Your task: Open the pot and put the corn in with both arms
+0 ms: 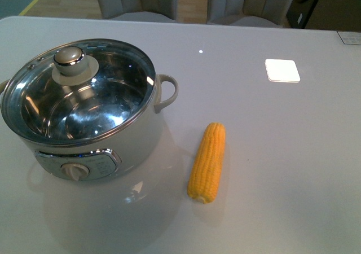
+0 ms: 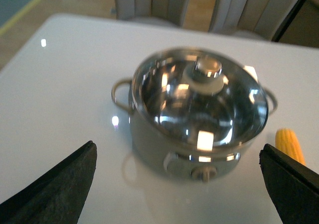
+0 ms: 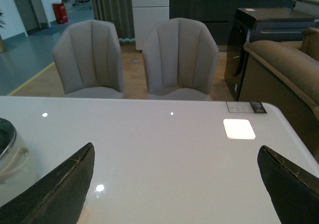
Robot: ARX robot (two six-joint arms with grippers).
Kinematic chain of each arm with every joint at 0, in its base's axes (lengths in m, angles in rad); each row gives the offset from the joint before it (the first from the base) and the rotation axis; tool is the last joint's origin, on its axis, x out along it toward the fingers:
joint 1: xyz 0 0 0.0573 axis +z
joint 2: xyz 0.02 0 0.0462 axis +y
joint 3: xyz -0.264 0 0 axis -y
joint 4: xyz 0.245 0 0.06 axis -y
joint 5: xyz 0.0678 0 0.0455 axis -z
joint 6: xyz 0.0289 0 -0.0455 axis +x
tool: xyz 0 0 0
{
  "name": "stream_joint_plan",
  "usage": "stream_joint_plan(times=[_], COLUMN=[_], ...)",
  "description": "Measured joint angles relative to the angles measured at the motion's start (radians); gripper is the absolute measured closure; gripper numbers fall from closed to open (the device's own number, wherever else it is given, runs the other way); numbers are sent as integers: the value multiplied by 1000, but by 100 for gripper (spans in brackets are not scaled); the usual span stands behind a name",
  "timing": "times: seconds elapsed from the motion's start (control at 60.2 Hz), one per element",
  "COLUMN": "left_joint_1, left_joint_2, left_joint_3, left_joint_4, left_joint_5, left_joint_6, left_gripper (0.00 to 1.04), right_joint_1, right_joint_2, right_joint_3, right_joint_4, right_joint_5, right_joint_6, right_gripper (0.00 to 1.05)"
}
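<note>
the pot [image 1: 141, 144] sits on the white tabletop [image 1: 282, 152] with its glass lid [image 1: 113, 96] on. the corn [image 1: 207, 162] lies near it, toward the right arm's side. the left hand [image 2: 177, 148] is spread wide, holding nothing. the right hand [image 3: 174, 148] too.

Front view: from the robot's body, tilted steeply down on the bench [image 1: 282, 163], close over the pot [image 1: 141, 141] and the corn [image 1: 207, 162].
Left wrist view: above the bench's near side, slanting down at the pot's knob side, fairly near.
Right wrist view: nearly level, looking across the bench to two chairs [image 3: 180, 57].
Shared: pot in all three; corn in front and left wrist; a bright square patch [image 1: 282, 70] in front and right wrist.
</note>
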Motion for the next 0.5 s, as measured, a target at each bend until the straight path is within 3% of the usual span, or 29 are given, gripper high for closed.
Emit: stream_joint_plan(times=[0.199, 0.498], left_joint_1=[-20, -84], left_joint_2=[163, 799], left_joint_3=[18, 124], left_joint_4=[151, 768], left_joint_5=[17, 55], left_joint_6=[-19, 37], left_gripper=[7, 7], right_joint_1=[0, 0], right_joint_2=[0, 0], right_joint_3=[0, 0], right_joint_4=[0, 0], right_joint_5=[0, 0], right_joint_6=[0, 0], right_gripper=[9, 9])
